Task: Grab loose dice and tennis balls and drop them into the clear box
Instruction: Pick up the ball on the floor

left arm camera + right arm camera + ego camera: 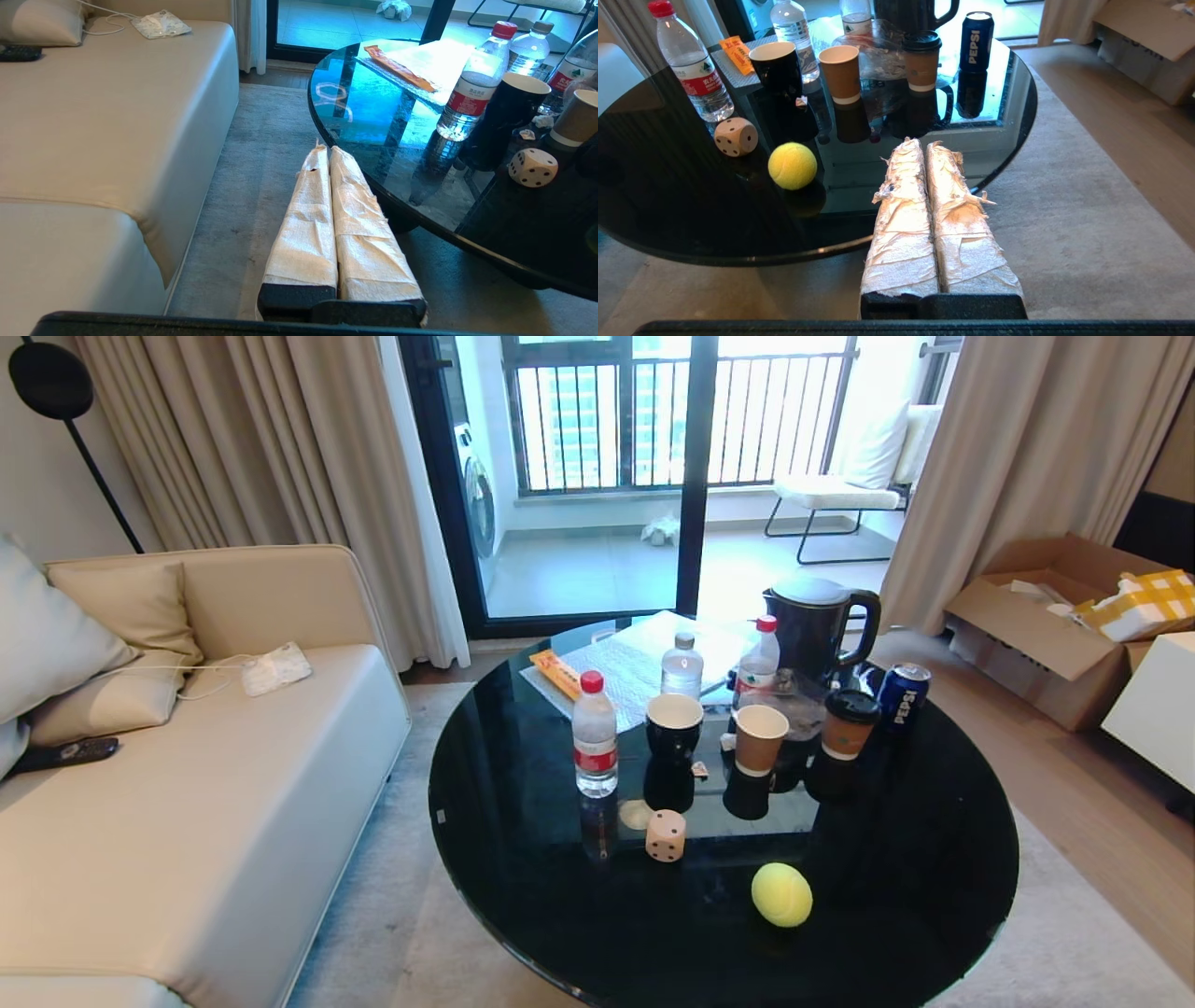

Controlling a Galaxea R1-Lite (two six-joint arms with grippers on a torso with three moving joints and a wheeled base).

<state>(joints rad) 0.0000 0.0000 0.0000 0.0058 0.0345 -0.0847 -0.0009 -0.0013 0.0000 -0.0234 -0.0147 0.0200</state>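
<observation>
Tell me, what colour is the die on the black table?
The die is beige with dark pips; the right wrist view shows it best.

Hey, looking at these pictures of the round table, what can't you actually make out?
- Clear box: none clearly made out; a clear plastic thing behind the cups is too cluttered to identify in any view.
- Other dice and ball: only a beige die and one tennis ball show.
- Both grippers: outside the head view; left gripper and right gripper show only in wrist views, shut.
- Kettle: top cut off by the right wrist view's edge.

Both grippers' fingers (327, 219) wrapped in white tape, on black bases
</observation>
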